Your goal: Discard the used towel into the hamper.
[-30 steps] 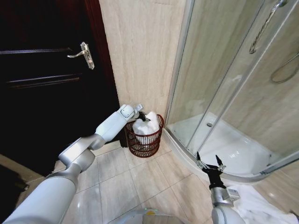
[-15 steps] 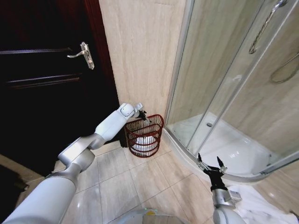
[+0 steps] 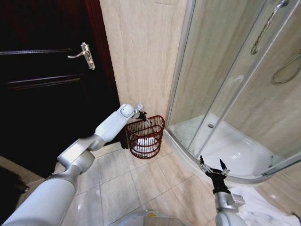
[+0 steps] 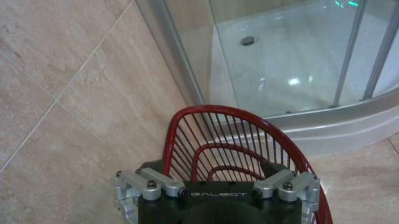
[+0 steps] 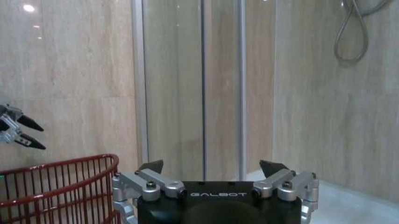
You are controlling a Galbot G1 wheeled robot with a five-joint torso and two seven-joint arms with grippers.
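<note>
The hamper (image 3: 146,137), a small dark red wire basket, stands on the floor against the beige wall, between the dark door and the shower. The used towel (image 3: 146,142) lies white at the bottom of it, seen through the bars. My left gripper (image 3: 142,116) hovers open and holding nothing just above the hamper's back-left rim. The left wrist view looks down on the red rim (image 4: 249,116). Low on the right, my right gripper (image 3: 212,165) stands open and holding nothing near the shower's curb. Its wrist view shows the hamper (image 5: 59,186) and the left gripper (image 5: 18,130) above it.
A dark wooden door (image 3: 47,84) with a metal handle (image 3: 83,54) is to the left. A curved glass shower enclosure (image 3: 225,94) with a raised white tray (image 3: 230,146) fills the right. White cloth (image 3: 256,202) lies on the floor by my right arm. Beige floor tiles (image 3: 122,179) lie in front.
The towel left my left gripper a second ago and dropped from the hamper's top to its bottom. The left gripper stays open above the rim. My right gripper kept its height.
</note>
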